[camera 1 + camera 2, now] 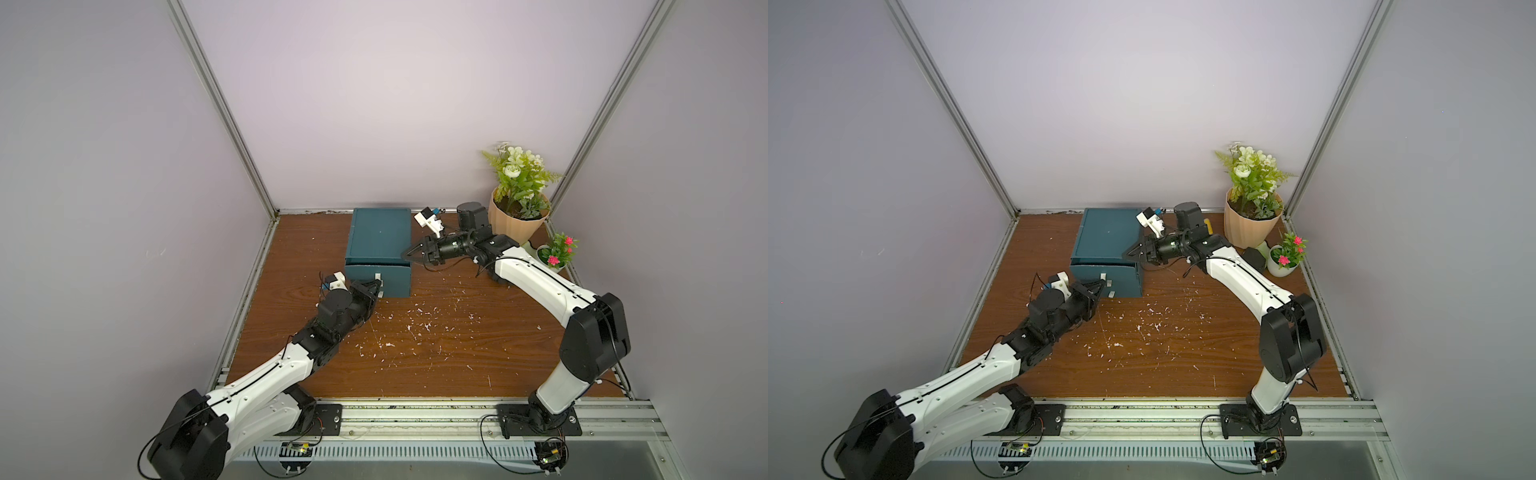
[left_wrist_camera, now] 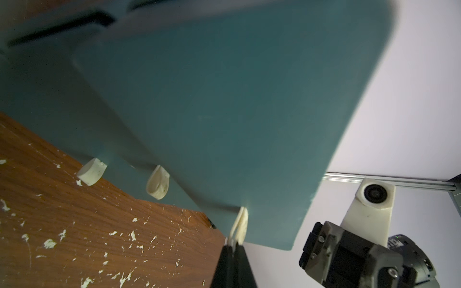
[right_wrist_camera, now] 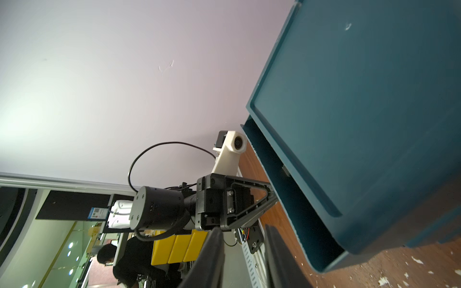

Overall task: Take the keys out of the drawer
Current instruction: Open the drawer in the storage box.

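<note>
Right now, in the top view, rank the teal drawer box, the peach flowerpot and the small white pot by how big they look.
1. teal drawer box, clearly largest
2. peach flowerpot
3. small white pot, smallest
All three stand toward the back wall, so nearness hardly skews this.

The drawer unit [image 1: 379, 245] is sitting at the far middle of the table [image 1: 436, 353]. The left gripper [image 1: 379, 287] is touching a handle [image 2: 240, 222] on its near face. The right gripper [image 1: 405, 255] is hovering at its right edge. A large plant pot [image 1: 515, 227] is standing far right, with a small pot [image 1: 550, 262] just nearer.
</note>
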You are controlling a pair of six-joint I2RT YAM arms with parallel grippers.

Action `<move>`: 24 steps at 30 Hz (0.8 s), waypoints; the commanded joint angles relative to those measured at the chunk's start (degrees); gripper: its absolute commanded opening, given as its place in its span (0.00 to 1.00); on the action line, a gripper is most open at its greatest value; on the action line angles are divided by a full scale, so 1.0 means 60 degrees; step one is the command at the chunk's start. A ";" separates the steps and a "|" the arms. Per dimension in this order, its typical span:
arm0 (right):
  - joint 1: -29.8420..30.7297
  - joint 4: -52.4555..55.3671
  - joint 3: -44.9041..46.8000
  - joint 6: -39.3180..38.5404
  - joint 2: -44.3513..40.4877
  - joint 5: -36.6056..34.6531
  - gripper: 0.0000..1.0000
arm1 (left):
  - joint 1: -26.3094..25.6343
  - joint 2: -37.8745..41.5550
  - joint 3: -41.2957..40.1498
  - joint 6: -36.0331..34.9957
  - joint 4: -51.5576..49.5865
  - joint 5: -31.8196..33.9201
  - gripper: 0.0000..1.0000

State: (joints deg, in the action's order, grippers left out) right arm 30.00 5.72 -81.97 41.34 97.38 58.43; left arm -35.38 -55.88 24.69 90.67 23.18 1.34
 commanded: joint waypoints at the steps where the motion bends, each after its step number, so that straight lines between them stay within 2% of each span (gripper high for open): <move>1: -0.0005 -0.0847 0.0152 0.0568 -0.0068 0.1258 0.25 | -0.0122 0.0330 -0.0193 0.0000 -0.0342 -0.0155 0.00; 3: 0.0003 -0.0879 0.0199 0.0658 -0.0057 0.1496 0.22 | -0.0121 0.0540 -0.0289 0.0007 -0.0517 -0.0082 0.00; 7: -0.0005 -0.0818 0.0274 0.0699 -0.0058 0.1731 0.23 | -0.0124 0.0812 -0.0463 0.0025 -0.0647 -0.0099 0.00; 16: -0.0005 -0.0544 0.0051 0.0600 -0.0040 0.1486 0.25 | -0.0137 0.1425 -0.0524 -0.0131 -0.1329 -0.0700 0.00; 24: -0.0005 -0.0209 0.0006 0.0257 -0.0136 0.1003 0.25 | -0.0196 0.2706 -0.0471 -0.0449 -0.2811 -0.0906 0.00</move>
State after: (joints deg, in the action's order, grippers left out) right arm 30.00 4.58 -80.29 44.34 97.73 65.39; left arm -35.88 -42.04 22.11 89.65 11.68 -3.01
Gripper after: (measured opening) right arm 0.250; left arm 0.047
